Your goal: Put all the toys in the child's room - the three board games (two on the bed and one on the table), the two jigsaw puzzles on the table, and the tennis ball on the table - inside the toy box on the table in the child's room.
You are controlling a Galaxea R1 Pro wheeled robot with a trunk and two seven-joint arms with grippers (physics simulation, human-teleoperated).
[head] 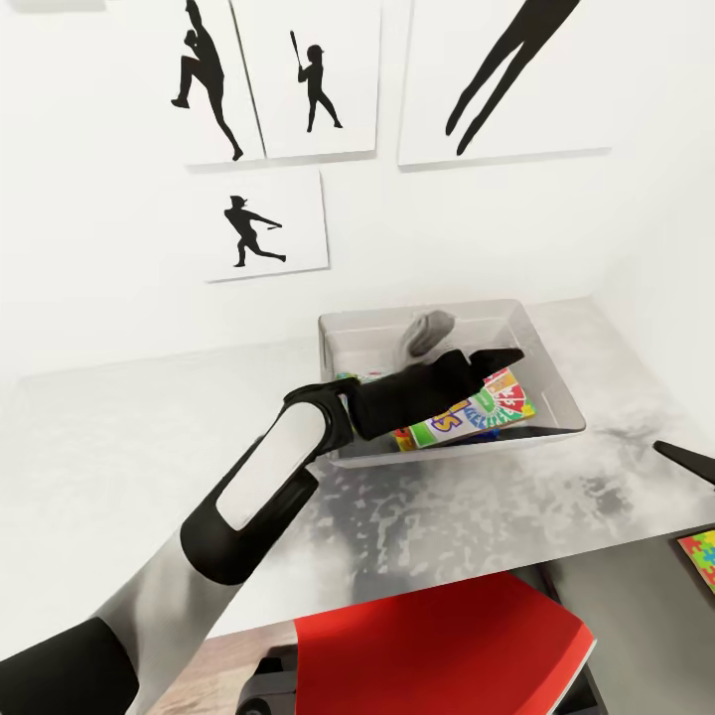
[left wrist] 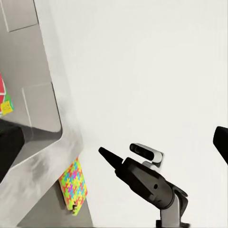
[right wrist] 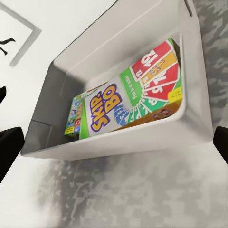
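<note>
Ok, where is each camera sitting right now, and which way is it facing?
Head view: on the head, facing forward and down at the table and toy box; left arm and left hand over the box, right hand tip at the edge.
Left wrist view: on the left arm, looking past the table edge at a jigsaw puzzle and the right hand; own fingertips frame it.
Right wrist view: on the right arm, looking into the box at the Skip-Bo game.
Shared: head and right wrist views both show box and game.
</note>
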